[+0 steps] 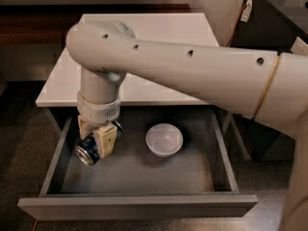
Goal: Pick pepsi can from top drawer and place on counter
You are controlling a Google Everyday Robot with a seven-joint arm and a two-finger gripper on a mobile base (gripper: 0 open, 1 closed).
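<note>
Gripper [95, 141], at the left of the top drawer [139, 207], clasps the pepsi can [86, 154], hiding its middle; the arm [192, 66], cut off rightward, covers part of the counter [163, 28].
</note>
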